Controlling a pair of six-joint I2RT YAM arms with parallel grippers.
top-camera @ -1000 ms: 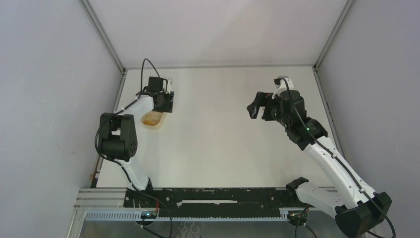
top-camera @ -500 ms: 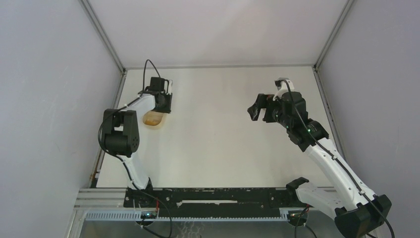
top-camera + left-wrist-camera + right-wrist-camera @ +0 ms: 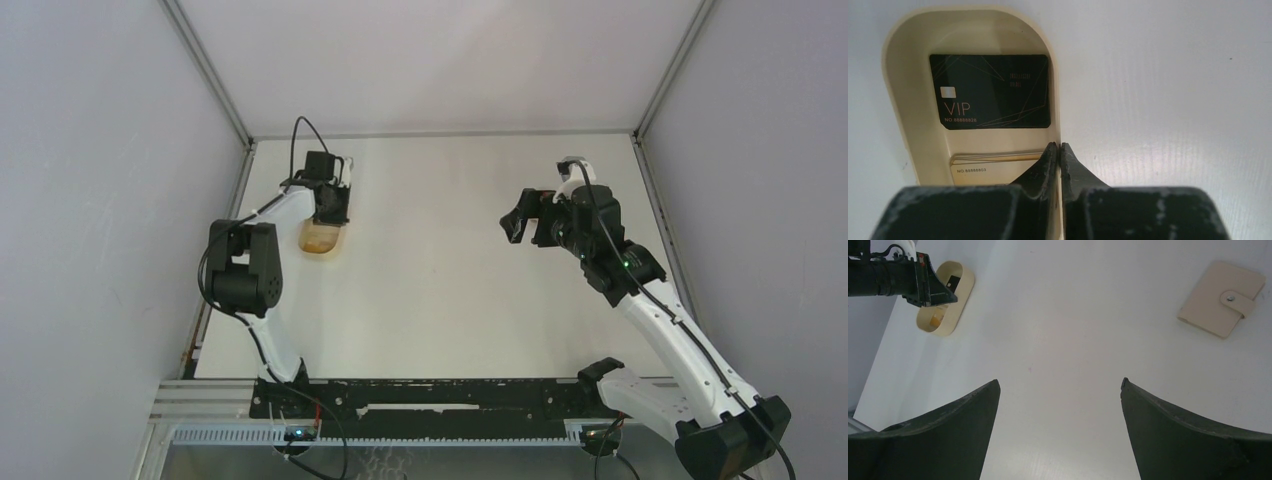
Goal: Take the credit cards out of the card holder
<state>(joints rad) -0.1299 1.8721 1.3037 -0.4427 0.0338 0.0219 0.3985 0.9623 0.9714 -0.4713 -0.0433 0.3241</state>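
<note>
Left pincer (image 3: 1058, 148) clamps tray (image 3: 968, 24) wall, cards (image 3: 990, 90) inside; right pincer (image 3: 1059, 381) gapes idle. Just clamped: next, keep hold without tipping tray.

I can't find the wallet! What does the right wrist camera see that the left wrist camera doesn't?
Only the right wrist view shows the tan card holder, snapped shut, and the open right gripper. Only the left wrist view shows the black card's VIP lettering and a pale card below it. Both show the oval tray with the left gripper at its rim.
</note>
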